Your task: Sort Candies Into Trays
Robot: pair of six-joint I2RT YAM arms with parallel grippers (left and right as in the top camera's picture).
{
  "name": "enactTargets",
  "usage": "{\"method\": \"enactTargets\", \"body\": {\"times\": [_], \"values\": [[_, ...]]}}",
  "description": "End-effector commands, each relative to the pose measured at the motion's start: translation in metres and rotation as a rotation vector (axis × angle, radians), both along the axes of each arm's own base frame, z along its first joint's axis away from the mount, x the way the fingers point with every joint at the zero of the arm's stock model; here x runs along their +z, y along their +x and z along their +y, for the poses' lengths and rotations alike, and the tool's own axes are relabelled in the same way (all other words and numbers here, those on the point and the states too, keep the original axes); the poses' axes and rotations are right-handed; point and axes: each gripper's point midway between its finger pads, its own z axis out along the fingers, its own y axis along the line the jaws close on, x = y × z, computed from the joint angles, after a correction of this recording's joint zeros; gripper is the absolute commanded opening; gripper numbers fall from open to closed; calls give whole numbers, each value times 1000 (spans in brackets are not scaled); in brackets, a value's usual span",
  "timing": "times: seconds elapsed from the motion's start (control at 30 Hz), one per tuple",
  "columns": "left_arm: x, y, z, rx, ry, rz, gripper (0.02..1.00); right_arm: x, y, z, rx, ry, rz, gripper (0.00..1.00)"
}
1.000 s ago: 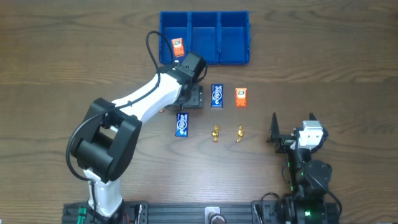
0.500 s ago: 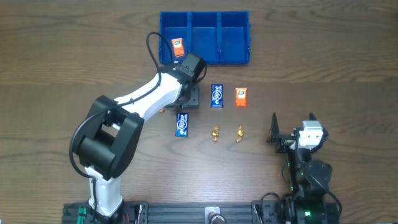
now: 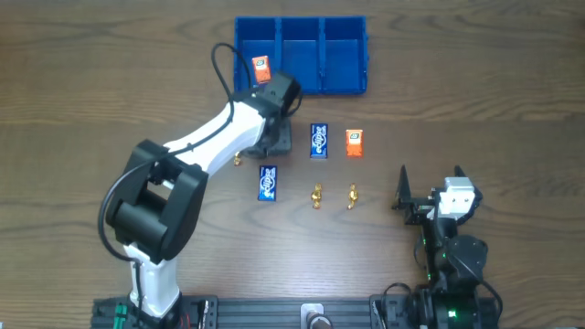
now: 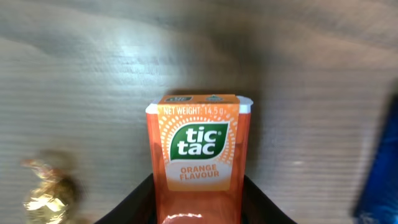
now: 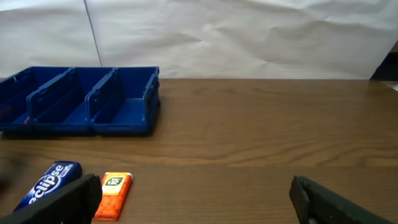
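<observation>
The left gripper (image 4: 199, 193) is pinching the orange candy box (image 4: 200, 140); the right gripper (image 5: 193, 196) is sitting spread wide.

A dark brown wood-grain table top (image 3: 475, 100) stretches ahead of the right gripper (image 5: 194, 190) to a white paper-like backdrop wall (image 5: 249, 37), crossed by 1 thin dark vertical line (image 5: 93, 31). Just beyond the left gripper (image 4: 199, 202), pale light sheens the wood.

orange box (image 4: 200, 149): base cut off | gold candy (image 4: 50, 190): blurred | blue pack (image 4: 380, 168): cropped
</observation>
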Motion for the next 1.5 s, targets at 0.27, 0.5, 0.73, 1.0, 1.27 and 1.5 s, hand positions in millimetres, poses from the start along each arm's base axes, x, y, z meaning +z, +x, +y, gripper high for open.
{"method": "enactTargets", "body": {"times": [0.27,0.5,0.73,1.0,1.27,1.5], "values": [[223,131,19,38,25,-508,402,-1,0,0,-1,-4,3,998],[170,170,33,65,46,-392,400,-1,0,0,-1,-4,3,998],[132,176,31,54,9,-311,404,-1,0,0,-1,-4,3,998],[128,175,27,45,-8,-297,496,-1,0,0,-1,-4,3,998],[134,171,7,11,-35,-308,954,-1,0,0,-1,-4,3,998],[148,119,-94,-6,-136,-292,1000,-1,0,0,-1,-4,3,998]]}}
